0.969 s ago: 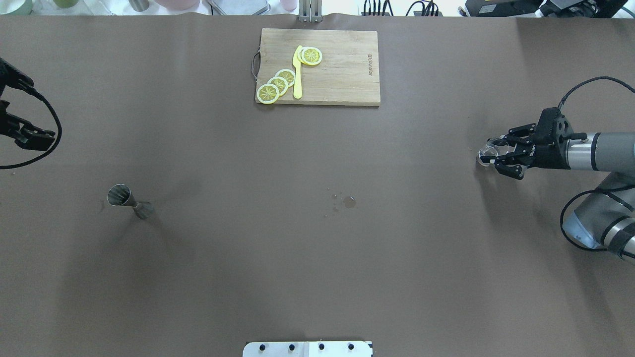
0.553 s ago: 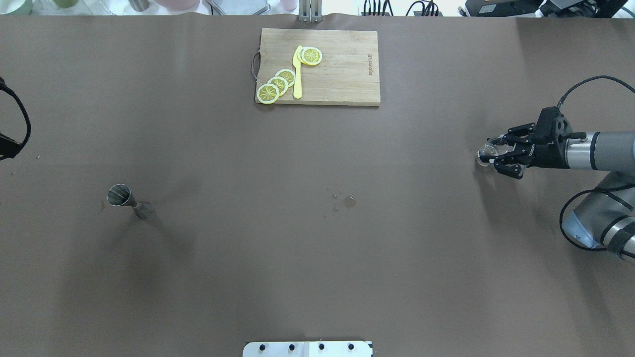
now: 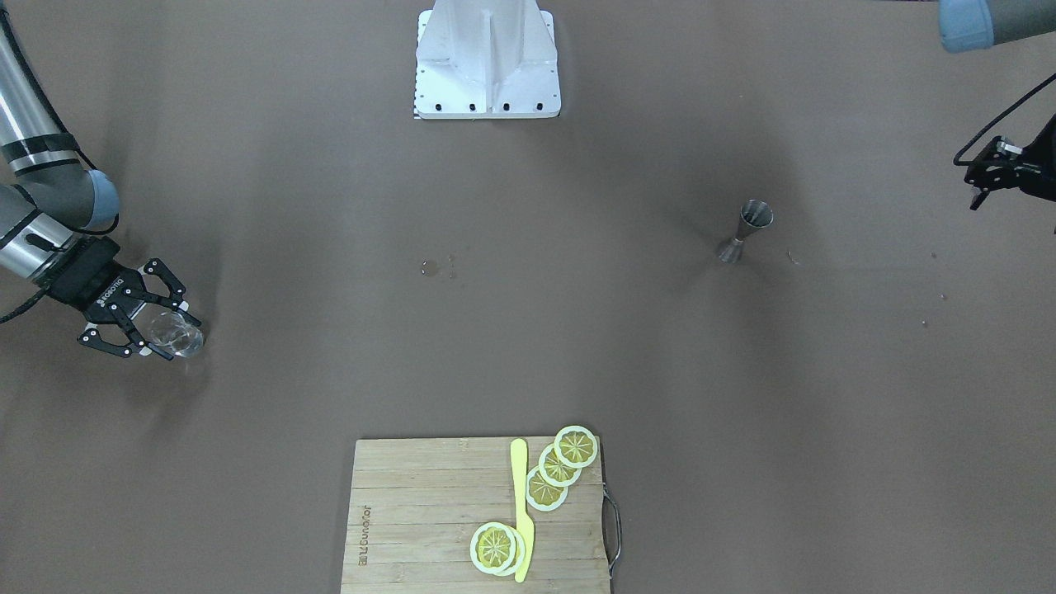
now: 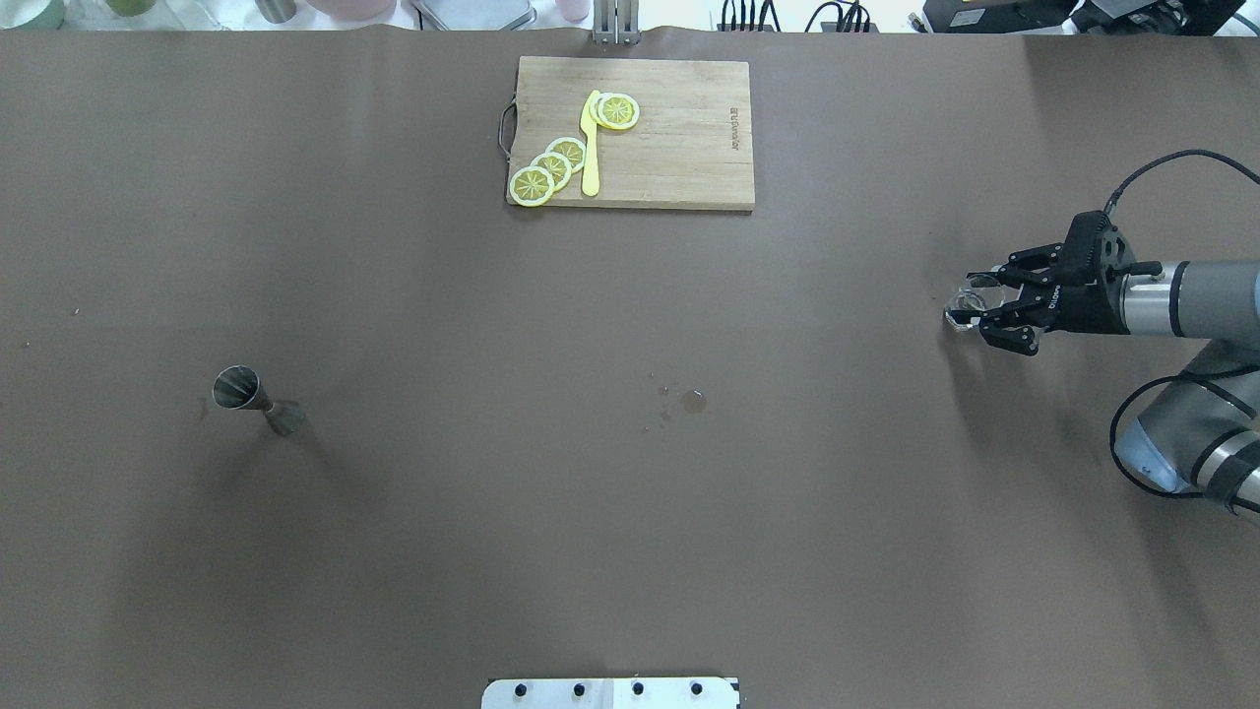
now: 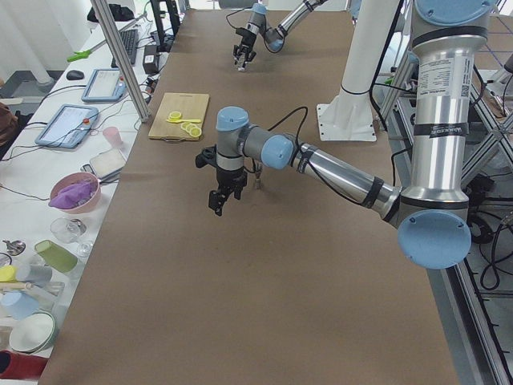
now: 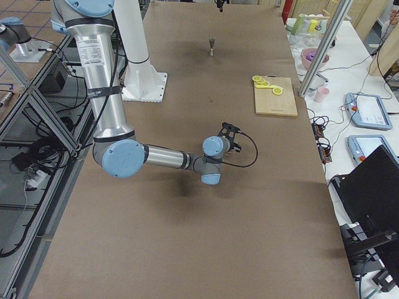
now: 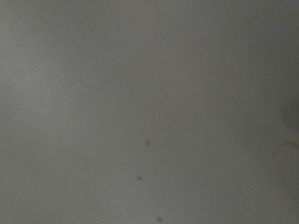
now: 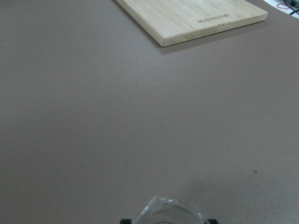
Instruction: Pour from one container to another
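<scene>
Okay, looking at a long haul here. Got the glass cup (image 4: 964,308) between the opening fingers of the right tool (image 4: 966,298), way out at the robot's right end of the table (image 4: 630,551), resting on the surface or barely above it, hard to say. Tiny clear thing, nearly invisible against the brown, with just the rim and a pinched lip peeking into the bottom of the right wrist view; no telling about any liquid inside. Now the key bit: jigger (image 4: 258,401) parked clear across the table toward the robot's left, and slightly closer to the robot's side than the cup. Standing upright, long axis vertical, one cone mouth open to the ceiling, narrow waist, dull grey steel. Well apart from the cup, so probably calls for a long sideways carry before any tilting, keeping the cup level on the way. Technically nearer to the left tool (image 5: 216,207), hanging above the table close by and touching nothing. Mostly cut off in the front view though, but its fingers are wide apart. Also worth noting: a few wet droplets (image 4: 692,401) mid-table, roughly on the path, plus a cutting board (image 4: 689,148) with lemon slices (image 4: 551,167) and a yellow knife (image 4: 591,148) at the far edge, well out of the way.
</scene>
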Controlling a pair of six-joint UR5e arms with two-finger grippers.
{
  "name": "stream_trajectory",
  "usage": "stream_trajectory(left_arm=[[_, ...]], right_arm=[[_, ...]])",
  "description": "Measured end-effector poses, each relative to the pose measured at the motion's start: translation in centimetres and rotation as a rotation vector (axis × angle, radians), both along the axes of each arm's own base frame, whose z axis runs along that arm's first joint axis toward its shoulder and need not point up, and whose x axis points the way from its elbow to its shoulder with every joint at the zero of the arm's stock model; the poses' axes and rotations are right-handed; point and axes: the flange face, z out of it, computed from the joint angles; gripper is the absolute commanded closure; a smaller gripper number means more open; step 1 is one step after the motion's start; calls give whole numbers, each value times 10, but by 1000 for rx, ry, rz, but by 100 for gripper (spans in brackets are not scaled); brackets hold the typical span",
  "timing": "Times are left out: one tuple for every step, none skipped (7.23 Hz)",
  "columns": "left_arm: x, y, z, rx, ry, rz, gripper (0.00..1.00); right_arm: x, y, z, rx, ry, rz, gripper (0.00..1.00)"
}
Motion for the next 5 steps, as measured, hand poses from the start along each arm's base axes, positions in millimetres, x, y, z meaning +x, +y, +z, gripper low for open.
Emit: stream_trajectory(left_arm=[[-5,-1,12,-15,-7,7,1],[-8,-1,21,-34,-2,10,1],[-9,0,28,-54,16,18,1],[-18,-3,43,-69,29,42,1],[-28,-6,63,-84,46,75,1]], right_arm=[[0,0,0,0,0,0,12],[0,0,-1,1,0,0,0],[0,0,-1,1,-1,-2,0],[0,0,-3,4,-3,-4,0],[1,0,-9,8,-7,-6,0]])
